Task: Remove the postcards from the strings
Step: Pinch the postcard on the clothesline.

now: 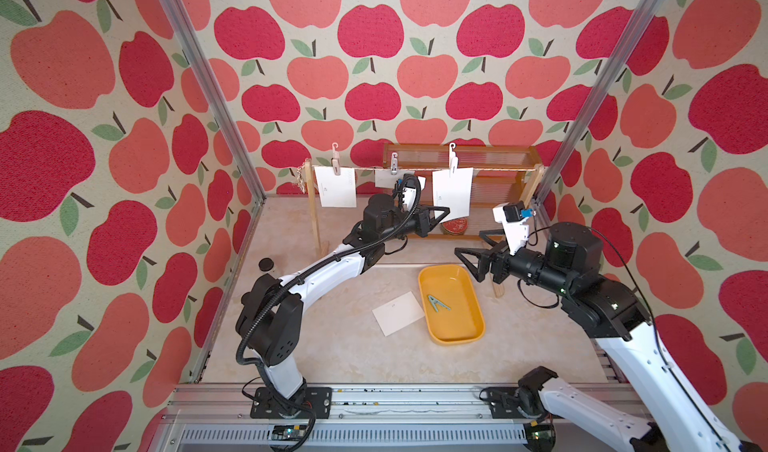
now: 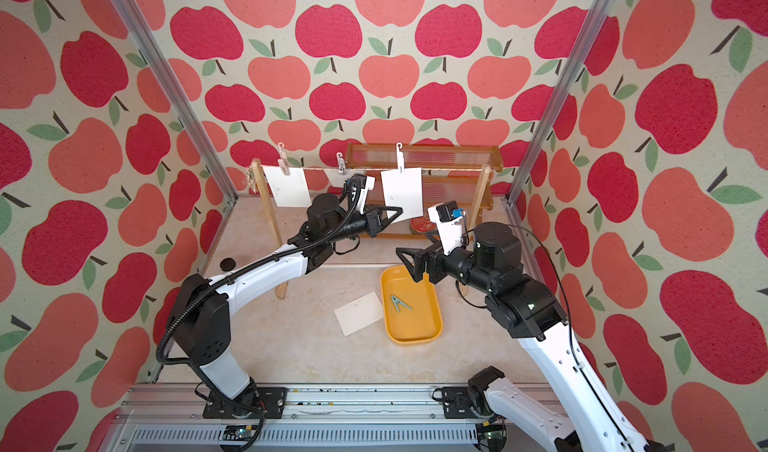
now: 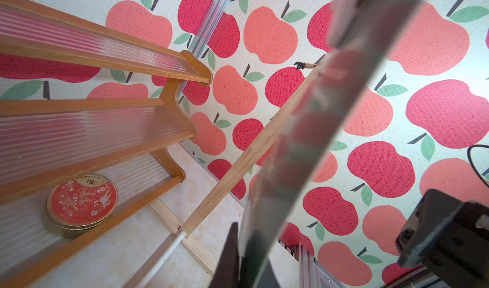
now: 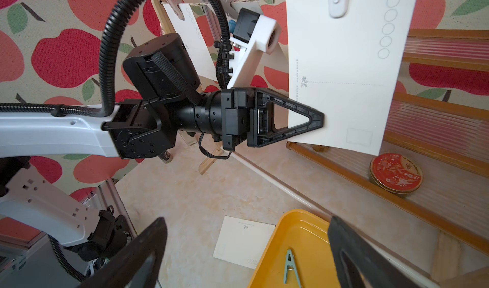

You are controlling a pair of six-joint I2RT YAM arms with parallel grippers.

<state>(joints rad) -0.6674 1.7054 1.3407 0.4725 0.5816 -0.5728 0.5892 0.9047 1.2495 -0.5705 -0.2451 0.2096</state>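
Pinched the right card (image 4: 341, 88) by its left edge, low down and well below its clip (image 1: 453, 160), in the fully closed left gripper (image 4: 321, 120). Showed that card hanging with the left card (image 1: 336, 187) and middle card (image 1: 384, 178) from the string (image 1: 370, 170) at the far side. Held the right gripper (image 1: 471, 246) wide open and empty, raised near the tray's (image 1: 455, 325) far end. Showed a fourth card (image 1: 397, 313) flat on the table (image 1: 332, 346), just beside the tray's left rim.
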